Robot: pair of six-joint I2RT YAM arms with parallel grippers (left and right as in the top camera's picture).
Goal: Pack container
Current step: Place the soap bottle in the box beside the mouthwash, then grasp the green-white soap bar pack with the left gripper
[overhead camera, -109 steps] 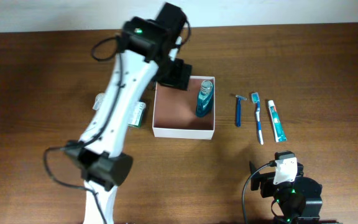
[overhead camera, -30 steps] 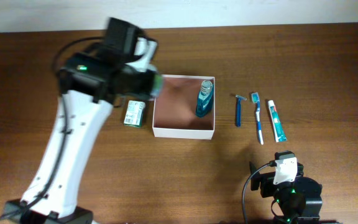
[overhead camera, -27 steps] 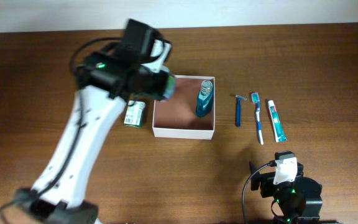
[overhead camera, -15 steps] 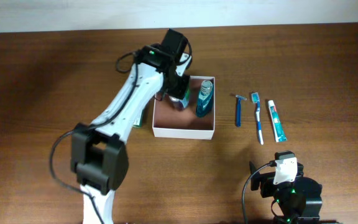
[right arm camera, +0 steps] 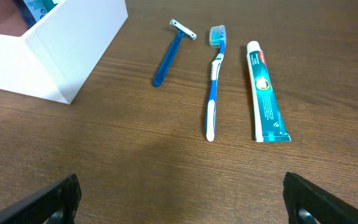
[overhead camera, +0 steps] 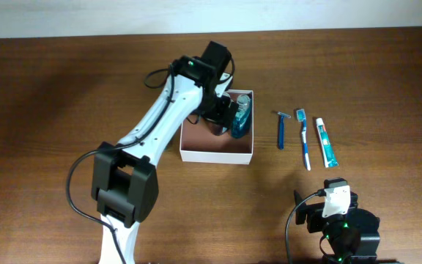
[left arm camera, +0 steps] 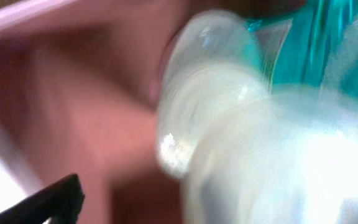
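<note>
The container (overhead camera: 218, 155) is a square white box with a pinkish-tan inside, mid-table; it also shows in the right wrist view (right arm camera: 55, 50). A blue-green bottle (overhead camera: 242, 117) stands in its far right corner. My left gripper (overhead camera: 222, 114) is at about rim height over the container, beside that bottle. In the left wrist view a blurred clear-white bottle (left arm camera: 260, 143) fills the right half, close to the blue-green bottle (left arm camera: 309, 37). Only one finger shows, at the lower left, apart from the clear bottle; the jaws look open. My right gripper (right arm camera: 179, 199) is open and empty near the front edge.
A blue razor (overhead camera: 280, 130), a blue-and-white toothbrush (overhead camera: 304, 138) and a toothpaste tube (overhead camera: 326, 141) lie side by side right of the container. They also show in the right wrist view: razor (right arm camera: 169, 53), toothbrush (right arm camera: 214, 81), tube (right arm camera: 265, 99).
My left arm swung from left of the container, carrying the clear bottle, to over and then down to about the rim of the container beside the blue-green bottle. The right arm has not moved.
</note>
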